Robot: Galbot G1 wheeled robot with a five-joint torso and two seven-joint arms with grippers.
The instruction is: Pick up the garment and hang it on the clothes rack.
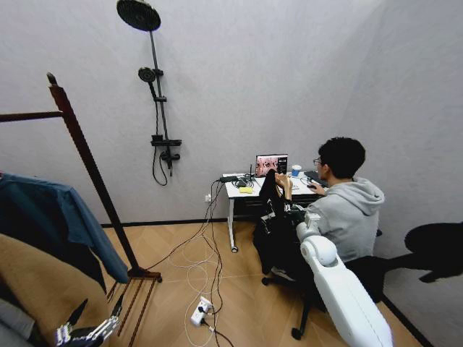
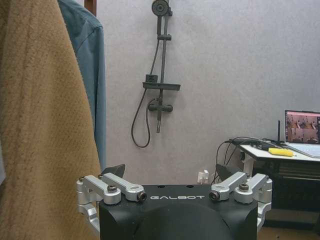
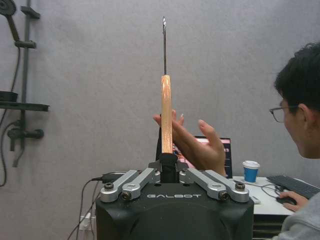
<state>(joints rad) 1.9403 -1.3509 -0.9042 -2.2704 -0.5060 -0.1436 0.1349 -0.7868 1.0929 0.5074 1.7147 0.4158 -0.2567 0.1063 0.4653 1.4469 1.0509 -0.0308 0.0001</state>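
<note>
right end effector (image 3: pixel 168 169) clamping garment (image 1: pixel 269 189), raised

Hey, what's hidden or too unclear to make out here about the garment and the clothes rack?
1. The thin black garment: head view, small and dark against the chair, so its shape is unclear.
2. The light wooden hanger in the robot's right hand: right wrist view, edge-on; whether the person's hand behind touches it is unclear.
3. The dark reddish-brown wooden clothes rack: head view, rail cut off by the left edge.
</note>
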